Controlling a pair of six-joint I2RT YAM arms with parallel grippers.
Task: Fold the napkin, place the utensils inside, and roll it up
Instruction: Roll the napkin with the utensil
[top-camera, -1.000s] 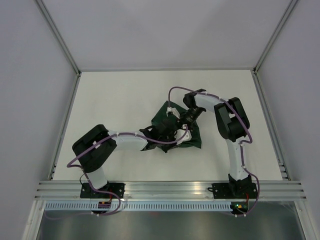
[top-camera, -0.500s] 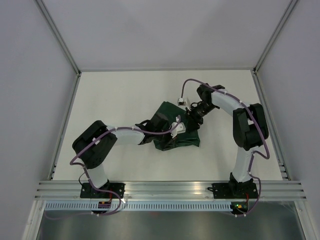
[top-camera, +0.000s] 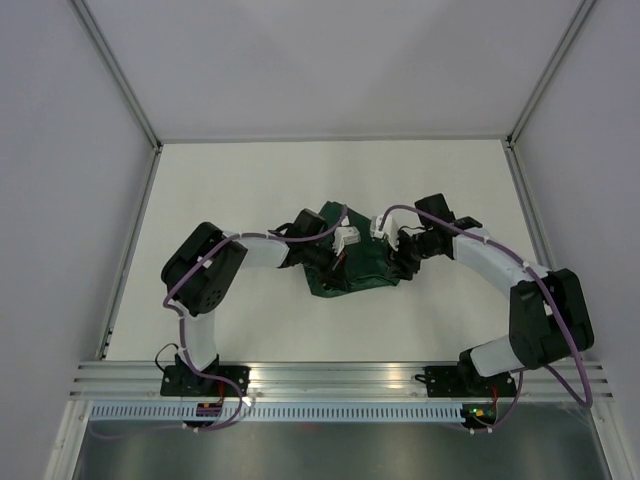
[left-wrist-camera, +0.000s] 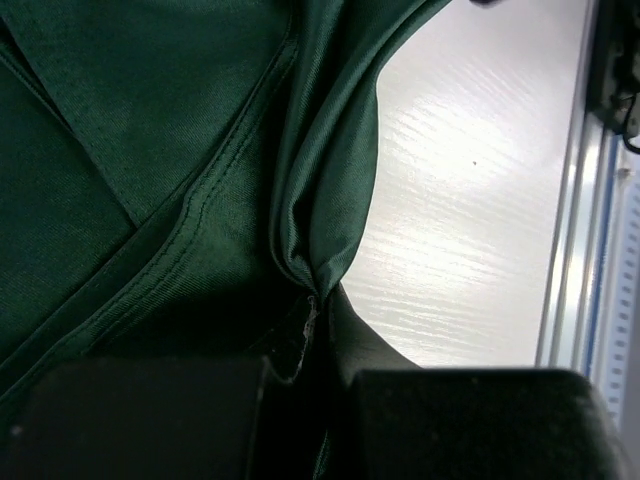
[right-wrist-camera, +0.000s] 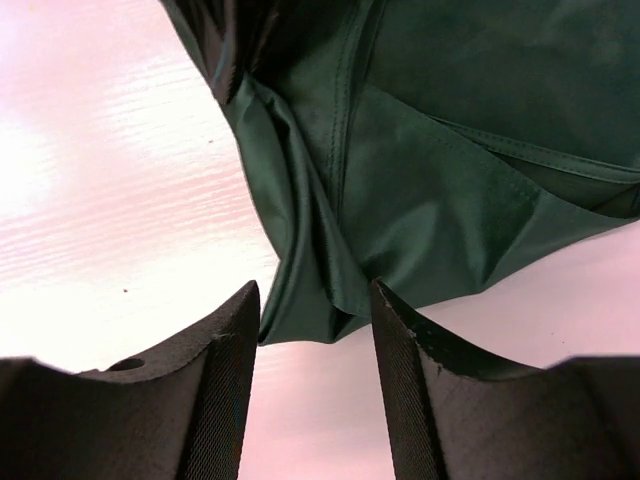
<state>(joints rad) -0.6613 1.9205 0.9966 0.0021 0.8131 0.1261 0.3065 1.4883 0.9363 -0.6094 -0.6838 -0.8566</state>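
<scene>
The dark green napkin (top-camera: 362, 268) lies crumpled in the middle of the white table. My left gripper (top-camera: 333, 266) sits on its left part. In the left wrist view the gripper (left-wrist-camera: 318, 345) is shut on a pinched fold of the napkin (left-wrist-camera: 150, 150). My right gripper (top-camera: 398, 262) is at the napkin's right edge. In the right wrist view it (right-wrist-camera: 314, 292) is open, low over the table, and a drooping corner of the napkin (right-wrist-camera: 430, 150) reaches just between its fingertips (right-wrist-camera: 235, 330). No fork is seen in any view.
The white table (top-camera: 240, 190) is ringed by grey walls with metal posts. An aluminium rail (top-camera: 340, 375) runs along the near edge by the arm bases and shows in the left wrist view (left-wrist-camera: 575, 200).
My right arm swung out to the right and its gripper came off the napkin's top to its right edge. My left arm turned its gripper almost on the spot, still holding the cloth, which has shifted and bunched.
</scene>
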